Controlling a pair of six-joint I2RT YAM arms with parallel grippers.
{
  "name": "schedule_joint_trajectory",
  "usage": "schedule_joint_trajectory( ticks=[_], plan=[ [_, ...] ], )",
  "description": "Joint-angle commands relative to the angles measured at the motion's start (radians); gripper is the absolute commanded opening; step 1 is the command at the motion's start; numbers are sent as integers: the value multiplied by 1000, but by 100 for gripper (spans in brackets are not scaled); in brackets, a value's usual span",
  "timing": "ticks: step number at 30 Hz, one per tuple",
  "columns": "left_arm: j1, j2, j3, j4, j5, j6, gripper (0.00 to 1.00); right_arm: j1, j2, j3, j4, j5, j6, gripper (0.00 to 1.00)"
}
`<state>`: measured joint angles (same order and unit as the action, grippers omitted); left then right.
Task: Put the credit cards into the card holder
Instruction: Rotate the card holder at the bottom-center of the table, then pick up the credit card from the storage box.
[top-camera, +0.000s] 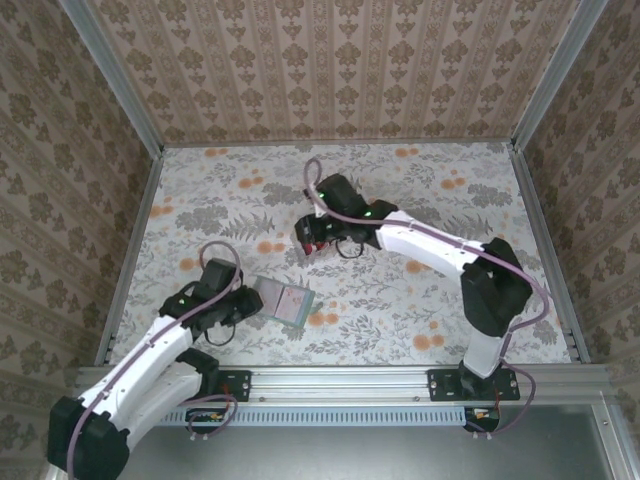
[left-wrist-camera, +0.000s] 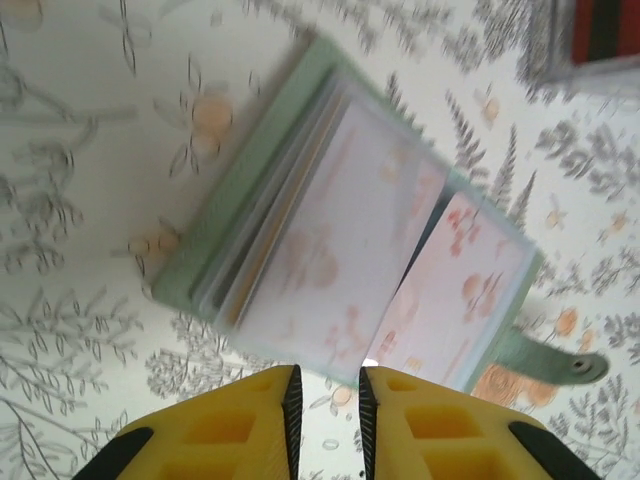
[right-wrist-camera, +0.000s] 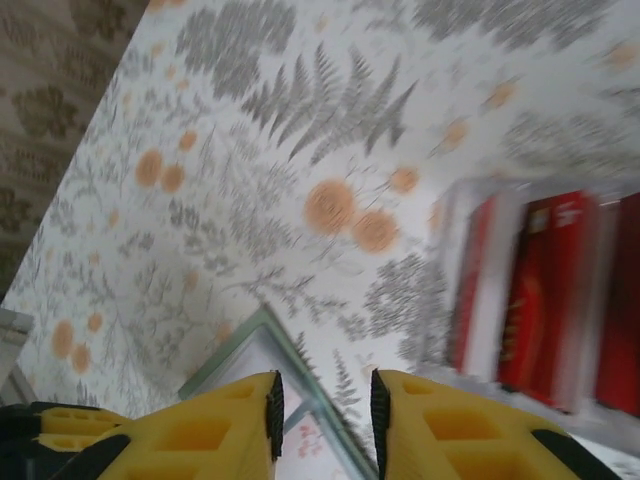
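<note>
Cards stand in a clear box on the table beside our right gripper, whose jaws are slightly spread and empty. We count three cards (blur makes that rough). One holder lies open before the left gripper, its jaws likewise narrowly parted. We should pinch one card's edge squarely.

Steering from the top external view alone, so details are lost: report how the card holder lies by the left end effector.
Observer: The card holder lies open, clear pockets facing up, snap strap sticking out sideways.
Operator: Now the left end effector.
Observer: The left end effector hovers at the holder's edge, slightly open, gripping nothing.
Operator: And the cards.
Observer: The credit cards stand in a clear box on the table beside the right end effector, which is open and empty.
</note>
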<state>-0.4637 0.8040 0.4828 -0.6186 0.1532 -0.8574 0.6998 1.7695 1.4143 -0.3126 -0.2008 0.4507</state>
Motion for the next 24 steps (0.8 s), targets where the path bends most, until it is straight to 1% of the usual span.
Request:
schedule_joint_trajectory(
  ticks=[1,6,11,15,24],
  plan=[
    [60,91,72,57,32,100,24,-60,-17,-39,-19,41,-18,33],
    [97,270,192,176,61,166,24,-147,14,-41,-23,21,-11,35],
    [110,450,344,240,100,226,26,-198,87,1,-42,-5,-9,37],
    [114,579,423,315,152,238,26,-207,150,48,-65,-8,-9,38],
    [110,834,523,458,272,212,26,-202,239,125,-56,-121,23,39]
  ],
)
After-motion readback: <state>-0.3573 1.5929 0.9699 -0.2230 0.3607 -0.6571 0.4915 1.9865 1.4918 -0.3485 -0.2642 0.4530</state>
